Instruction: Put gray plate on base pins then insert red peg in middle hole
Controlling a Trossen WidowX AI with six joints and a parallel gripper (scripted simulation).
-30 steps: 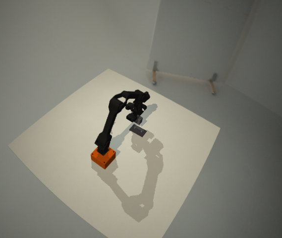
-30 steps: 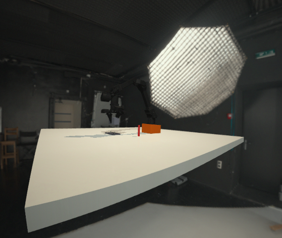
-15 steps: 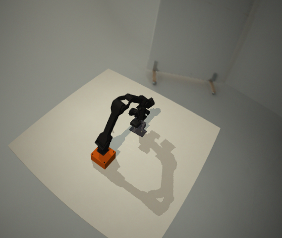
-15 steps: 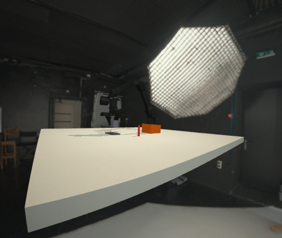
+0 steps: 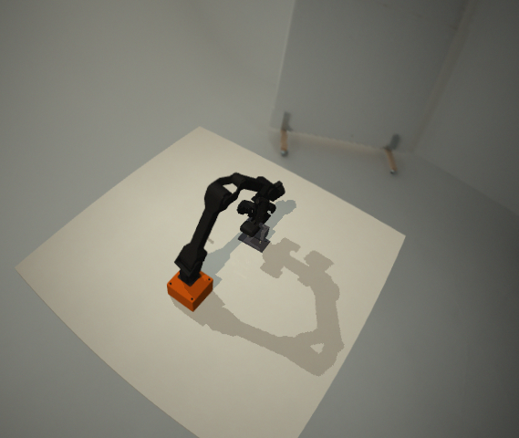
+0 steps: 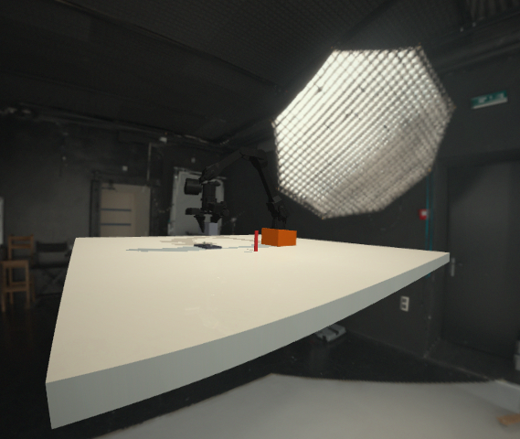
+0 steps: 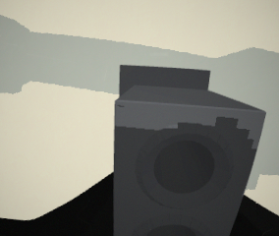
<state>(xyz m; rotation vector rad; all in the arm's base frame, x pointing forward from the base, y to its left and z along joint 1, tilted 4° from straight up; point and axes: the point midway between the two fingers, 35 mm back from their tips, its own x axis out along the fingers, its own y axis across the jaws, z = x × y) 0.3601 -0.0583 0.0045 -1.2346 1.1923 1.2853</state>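
Observation:
My gripper point(image 5: 254, 229) point(image 6: 211, 220) is shut on the gray plate point(image 5: 264, 233) point(image 6: 212, 229) point(image 7: 186, 157). The plate hangs on edge below the fingers. The wrist view shows its face with a large round hole and a second one lower down. The dark flat base point(image 5: 252, 243) point(image 6: 206, 246) point(image 7: 166, 79) lies on the table right under the plate, with a small gap between them in the exterior view. The red peg point(image 6: 256, 240) stands upright on the table between the base and the arm's orange mount. It is hidden in the other views.
The arm's orange mount point(image 5: 190, 291) point(image 6: 279, 237) sits near the middle of the cream table point(image 5: 108, 245) point(image 6: 179, 302). Arm shadows fall across the table to the right of the base. A large studio lamp point(image 6: 364, 127) hangs beyond the table.

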